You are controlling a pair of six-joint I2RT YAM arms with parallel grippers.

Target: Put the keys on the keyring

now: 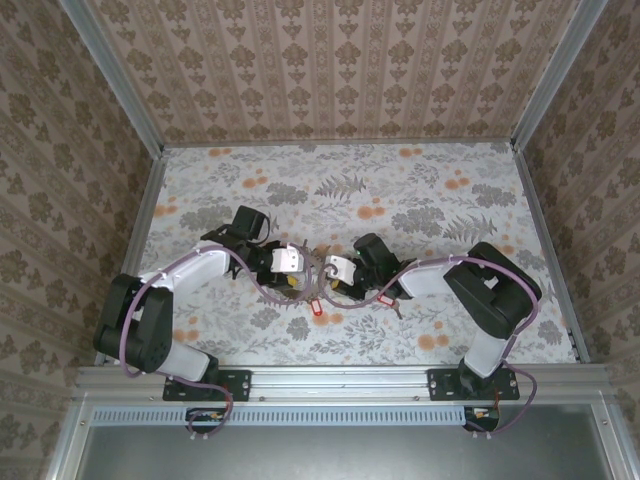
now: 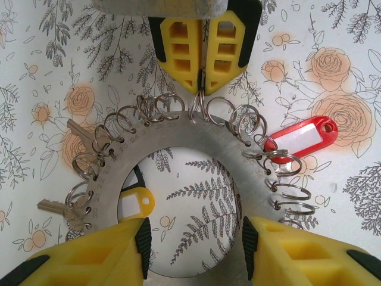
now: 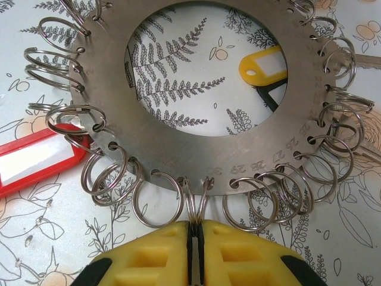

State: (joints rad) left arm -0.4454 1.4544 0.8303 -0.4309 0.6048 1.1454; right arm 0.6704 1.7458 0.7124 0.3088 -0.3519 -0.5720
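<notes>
The keyring (image 2: 178,134), a flat grey band hung all round with small wire loops, lies near the middle of the counter (image 1: 500,200), between the two arms. The right gripper (image 3: 195,231) has its jaws pressed together on one split ring (image 3: 189,202), on the side of the band toward the counter's right edge. The left gripper (image 2: 194,235) has its jaws apart over the opposite side. I cannot tell whether they bear on the band.

The step looks like fixing one loop so a key can be fed onto it. The pinch should take that loop's wire alone, since neighbours crowd it on both sides. Any pull should run straight out from the band rather than twisting. The left arm needs a firm hold on the band, or it will slide with the pull.

A red-tagged key (image 2: 300,137) lies just beside the band, its end among the loops; whether it is threaded is unclear. A yellow-tagged key (image 2: 136,202) shows through the hollow centre.
</notes>
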